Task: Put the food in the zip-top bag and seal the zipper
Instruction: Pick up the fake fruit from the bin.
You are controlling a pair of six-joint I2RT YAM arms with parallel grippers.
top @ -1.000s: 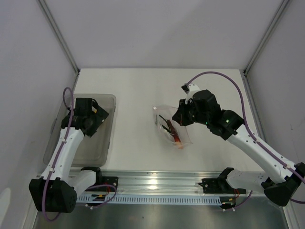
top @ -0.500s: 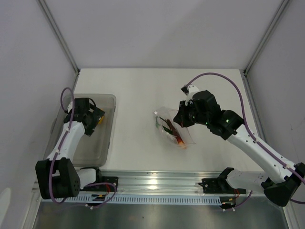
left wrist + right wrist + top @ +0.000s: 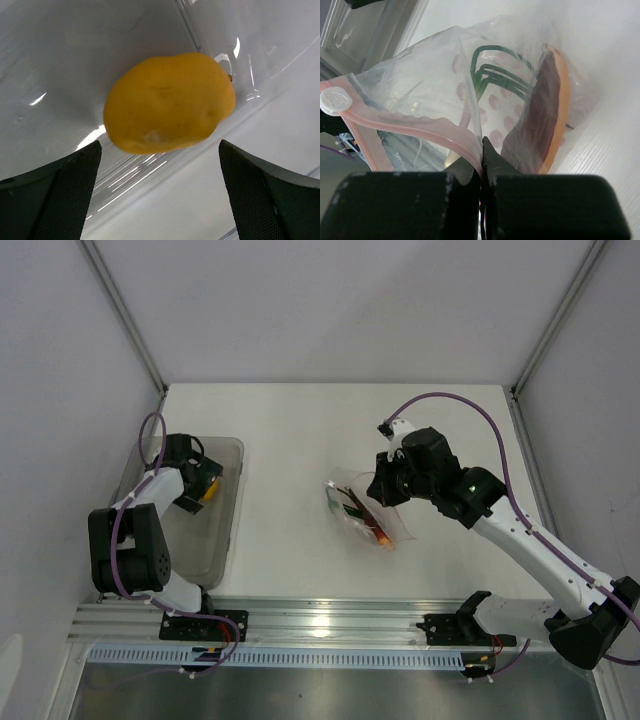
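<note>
Bin (image 3: 185, 540): translucent grey, well left of the zip-top bag (image 3: 365, 515), holding one yellow fruit (image 3: 170, 102).
Left tool (image 3: 160, 195): spread wide inside the bin, apart from the fruit.
Zip-top bag: clear and crinkly, on the white worktop (image 3: 300, 430), well apart from its edges.
Bag contents: green stems (image 3: 495, 70) and a dark red-orange piece (image 3: 540, 115).
Right tool (image 3: 482, 150): pressed together, pinching the pinkish zipper (image 3: 410, 127) at the bag's right.

Your light is bright and even, with only faint shadows. From above, glare streaks the metal rail (image 3: 320, 625) at six o'clock. On the left wrist, glints flare on the bin (image 3: 240, 50) at one o'clock, and the fingers (image 3: 55, 195) at five and seven look sharp. On the right wrist, the zip-top bag (image 3: 420, 95) looks sharp, while the right gripper (image 3: 482, 152) at six is soft.
</note>
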